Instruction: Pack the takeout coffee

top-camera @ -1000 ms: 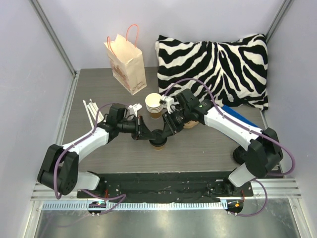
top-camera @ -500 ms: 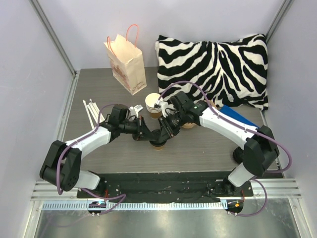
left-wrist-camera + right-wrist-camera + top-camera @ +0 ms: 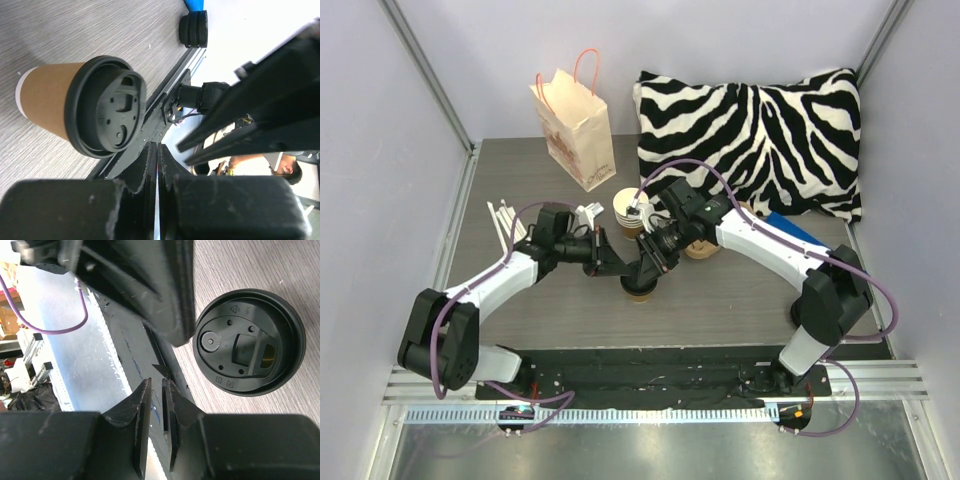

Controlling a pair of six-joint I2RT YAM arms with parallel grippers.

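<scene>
The takeout coffee is a small brown paper cup with a round black lid, upright on the grey table between both arms. The left wrist view shows its brown side and its lid. My left gripper is shut with nothing in it, just left of the lid's rim. My right gripper hangs over the cup's right side; its jaws stand a narrow gap apart, empty, beside the lid. The left fingers lie close to that lid's edge.
A pink-handled paper bag stands at the back left, a zebra pillow at the back right. A stack of cream cups is behind the grippers. White sticks lie far left, a blue object right.
The right arm has swung a little leftward and its jaws have narrowed. The left arm shifted slightly. The cup has stayed where it was.
</scene>
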